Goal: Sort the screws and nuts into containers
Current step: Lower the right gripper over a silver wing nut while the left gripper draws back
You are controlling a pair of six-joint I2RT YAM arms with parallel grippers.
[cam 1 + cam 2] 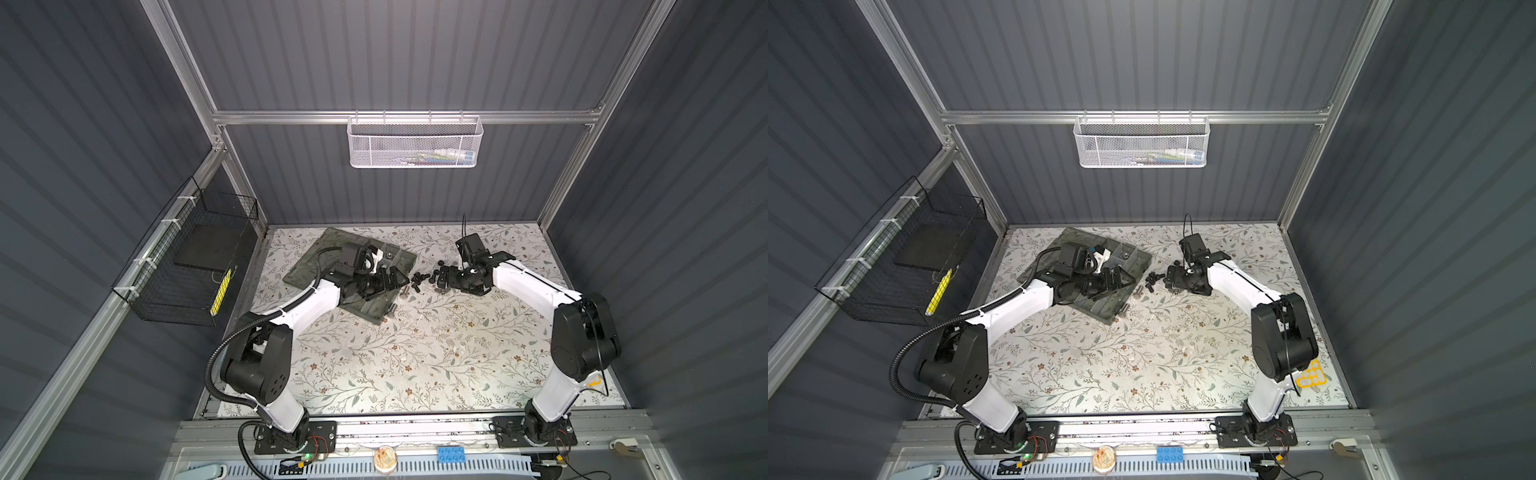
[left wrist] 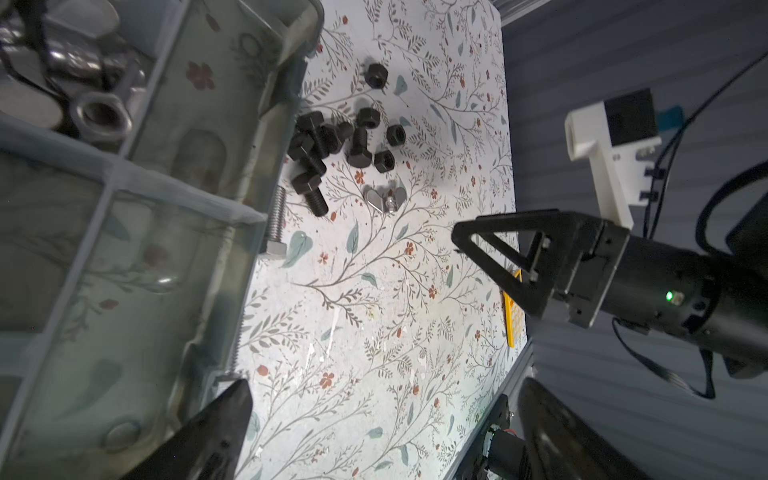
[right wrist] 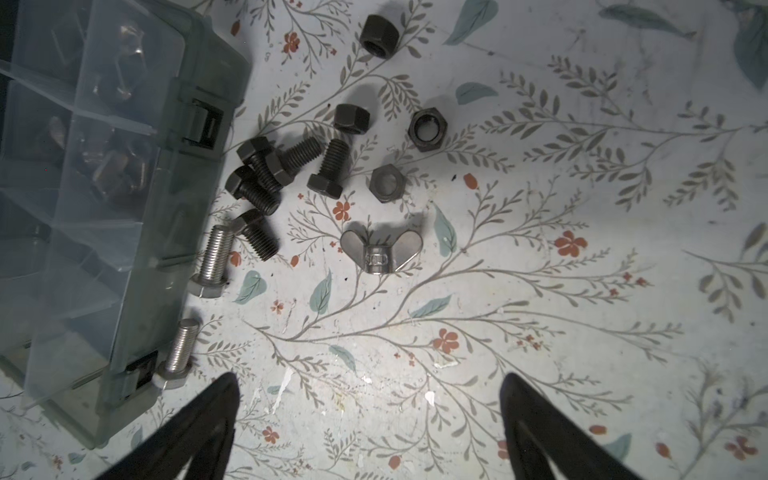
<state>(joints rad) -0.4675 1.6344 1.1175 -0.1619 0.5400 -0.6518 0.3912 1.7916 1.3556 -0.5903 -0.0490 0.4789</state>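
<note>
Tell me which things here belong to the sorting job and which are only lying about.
For the job: black screws, silver screws, black nuts, wing nut, organizer box.
Lying about: white mesh basket, black wire basket, blue brick, yellow grid piece.

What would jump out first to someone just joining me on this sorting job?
A loose heap of black screws and black nuts on the floral table, right beside the organizer box. A lone silver wing nut lies just apart from them, and two silver screws lie close along the box's edge. The right gripper hangs open near the heap.
</note>
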